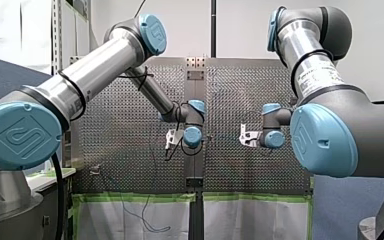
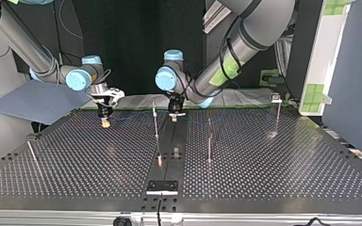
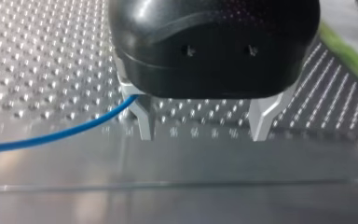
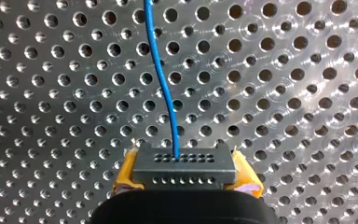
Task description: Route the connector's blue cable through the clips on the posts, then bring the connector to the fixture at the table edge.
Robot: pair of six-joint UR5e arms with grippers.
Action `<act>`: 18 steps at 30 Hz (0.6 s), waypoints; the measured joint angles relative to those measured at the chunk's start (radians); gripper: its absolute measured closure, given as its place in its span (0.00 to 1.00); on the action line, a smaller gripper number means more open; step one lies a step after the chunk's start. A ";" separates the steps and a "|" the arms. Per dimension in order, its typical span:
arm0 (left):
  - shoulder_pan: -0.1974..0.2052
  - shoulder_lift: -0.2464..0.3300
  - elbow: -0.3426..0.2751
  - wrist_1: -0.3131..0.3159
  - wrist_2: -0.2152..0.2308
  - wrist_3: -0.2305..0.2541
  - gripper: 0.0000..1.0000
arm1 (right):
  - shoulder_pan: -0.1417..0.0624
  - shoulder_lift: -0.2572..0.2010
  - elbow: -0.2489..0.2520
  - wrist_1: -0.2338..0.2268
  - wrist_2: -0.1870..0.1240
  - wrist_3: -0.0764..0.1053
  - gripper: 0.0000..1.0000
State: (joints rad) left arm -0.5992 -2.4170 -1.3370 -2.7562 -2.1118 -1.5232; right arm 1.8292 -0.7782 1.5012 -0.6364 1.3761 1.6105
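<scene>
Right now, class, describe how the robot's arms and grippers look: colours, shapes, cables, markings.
My left arm and my right arm are silver tubes with dark grey joints and round light-blue caps bearing an embossed logo, with black cables alongside. My left gripper has a rounded black body and pale metal fingers; my right gripper has yellow pads.

The perforated table (image 2: 273,169) has a smooth strip (image 2: 168,141) down its middle. A tall post (image 2: 156,127) stands just beside the strip, a short post (image 2: 209,146) stands near its other side, and a dark fixture (image 2: 162,187) lies on the strip's end.
</scene>
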 joint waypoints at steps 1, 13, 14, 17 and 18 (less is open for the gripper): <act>-0.002 0.008 -0.008 -0.008 0.006 -0.001 0.00 | 0.000 0.000 0.000 0.001 0.000 0.000 1.00; -0.020 0.068 -0.056 0.000 0.025 -0.020 0.00 | 0.002 0.001 0.000 0.011 0.000 -0.002 1.00; -0.022 0.073 -0.057 0.000 0.026 -0.021 0.00 | 0.002 0.001 0.000 0.012 0.000 -0.003 1.00; -0.029 0.078 -0.058 0.000 0.028 -0.022 0.00 | 0.002 0.002 0.000 0.014 0.000 -0.003 1.00; -0.031 0.079 -0.058 -0.001 0.029 -0.022 0.00 | 0.002 0.002 0.000 0.015 0.000 -0.003 1.00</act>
State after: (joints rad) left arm -0.6305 -2.3377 -1.3954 -2.7568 -2.0827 -1.5456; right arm 1.8308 -0.7766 1.5012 -0.6213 1.3762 1.6079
